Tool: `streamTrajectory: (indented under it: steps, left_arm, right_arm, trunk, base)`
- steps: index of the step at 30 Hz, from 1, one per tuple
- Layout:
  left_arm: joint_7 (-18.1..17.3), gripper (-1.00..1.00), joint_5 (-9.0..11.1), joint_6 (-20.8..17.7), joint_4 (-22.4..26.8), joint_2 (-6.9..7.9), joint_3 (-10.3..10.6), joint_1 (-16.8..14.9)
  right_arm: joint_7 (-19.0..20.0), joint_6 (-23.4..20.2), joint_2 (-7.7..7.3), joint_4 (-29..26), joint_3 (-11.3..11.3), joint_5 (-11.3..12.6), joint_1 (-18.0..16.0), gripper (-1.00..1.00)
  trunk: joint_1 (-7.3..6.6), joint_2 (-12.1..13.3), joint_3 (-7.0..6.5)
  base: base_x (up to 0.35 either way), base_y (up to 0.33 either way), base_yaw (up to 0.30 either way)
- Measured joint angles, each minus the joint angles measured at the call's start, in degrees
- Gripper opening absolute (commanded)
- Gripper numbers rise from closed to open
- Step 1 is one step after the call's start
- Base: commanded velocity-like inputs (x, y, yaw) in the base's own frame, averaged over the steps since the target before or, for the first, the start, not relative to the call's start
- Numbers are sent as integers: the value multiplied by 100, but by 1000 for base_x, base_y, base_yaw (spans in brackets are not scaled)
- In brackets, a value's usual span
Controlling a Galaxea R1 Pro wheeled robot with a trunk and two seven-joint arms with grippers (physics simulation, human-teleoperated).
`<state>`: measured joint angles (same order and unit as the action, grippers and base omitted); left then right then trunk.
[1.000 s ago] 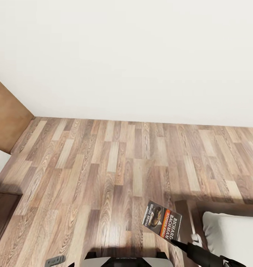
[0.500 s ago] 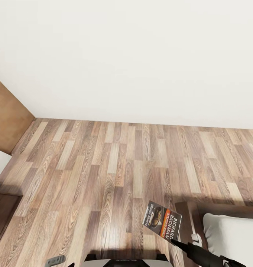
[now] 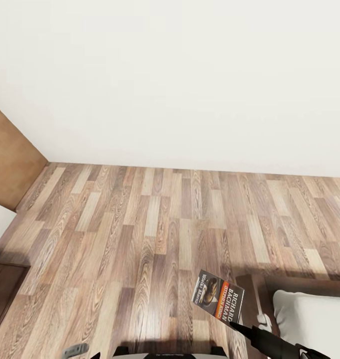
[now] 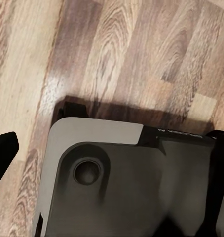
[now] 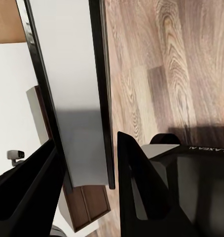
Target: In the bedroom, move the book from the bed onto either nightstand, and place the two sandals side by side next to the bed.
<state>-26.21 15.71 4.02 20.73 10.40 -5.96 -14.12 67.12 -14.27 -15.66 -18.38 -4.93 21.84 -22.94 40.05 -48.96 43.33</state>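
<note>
Head view change: the wall-floor line sits a little lower than a second ago and the brown panel at the left edge has shifted, so I read my camera as tilting or turning, not the things moving.
Book [image 3: 217,295]: same spot in the picture as before, held up over the floor [image 3: 140,224], cover and author's name toward me.
Bed [image 3: 314,319]: its grey mattress corner shows by the lower right edge, just beside the book.
Meaning: I judge the book is off the bed and in transit; no nightstand identified yet, sandals not dealt with.
Right gripper [image 5: 87,177]: pinching the book; in the right wrist view both dark fingers [image 5: 141,187] press on its lower edge.
Left gripper: two dark fingers show in the left wrist view, one at each side edge, so I can tell it is spread wide.
</note>
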Motion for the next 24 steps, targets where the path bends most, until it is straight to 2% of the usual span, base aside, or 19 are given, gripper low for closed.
streamTrajectory:
  steps: [9,13,18,24]
  left_arm:
    - [6,100,27,456,-327,-150,-7,0]
    - [6,100,23,488,-359,-177,-4,0]
    - [6,100,22,495,-373,-290,-5,0]
    - [6,100,22,496,-377,-323,-5,0]
  right_arm:
    - [-1,0,1,0,0,0,2,-100]
    - [-1,0,1,0,0,0,2,-100]
    - [-1,0,9,0,0,0,1,-100]
    - [-1,0,10,0,0,0,2,-100]
  trunk:
    - [0,0,-83]
    - [0,0,-120]
    - [0,0,-166]
    - [0,0,-221]
  base:
    - [0,0,0]
    - [0,0,0]
    - [0,0,0]
    - [0,0,0]
